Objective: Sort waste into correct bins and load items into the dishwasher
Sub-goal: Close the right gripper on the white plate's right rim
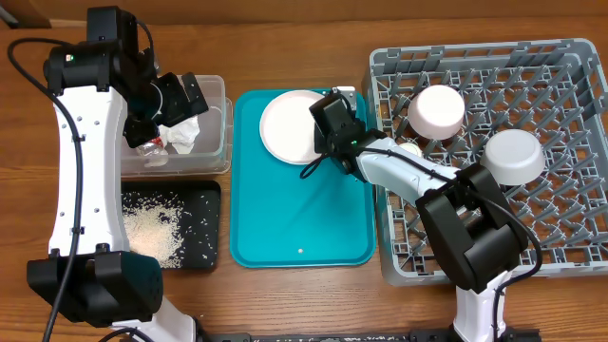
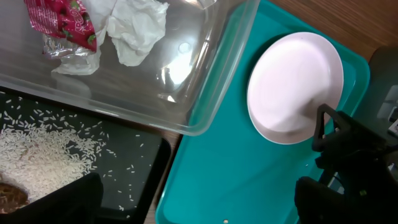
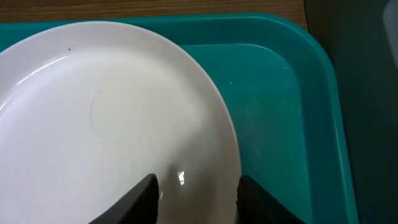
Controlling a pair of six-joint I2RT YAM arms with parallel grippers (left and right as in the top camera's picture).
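Observation:
A white plate (image 1: 288,125) (image 3: 106,112) lies at the far end of the teal tray (image 1: 285,228). My right gripper (image 1: 328,128) (image 3: 196,193) stands open astride the plate's right rim, one finger (image 3: 140,199) over the plate, the other (image 3: 255,199) at its edge. My left gripper (image 1: 180,100) (image 2: 199,205) hangs wide open above the clear tub (image 1: 220,142) (image 2: 205,118), holding nothing. In the tub lie a crumpled napkin (image 2: 137,28) and a red wrapper (image 2: 59,22). The black tray (image 1: 204,204) (image 2: 143,168) holds rice (image 1: 152,228) (image 2: 37,155).
The grey dish rack (image 1: 399,256) fills the right side, with two white bowls (image 1: 437,109) (image 1: 515,155) upside down among its pegs. The right arm reaches from the rack side across the teal tray's right edge. A few grains lie on the teal tray (image 2: 249,174).

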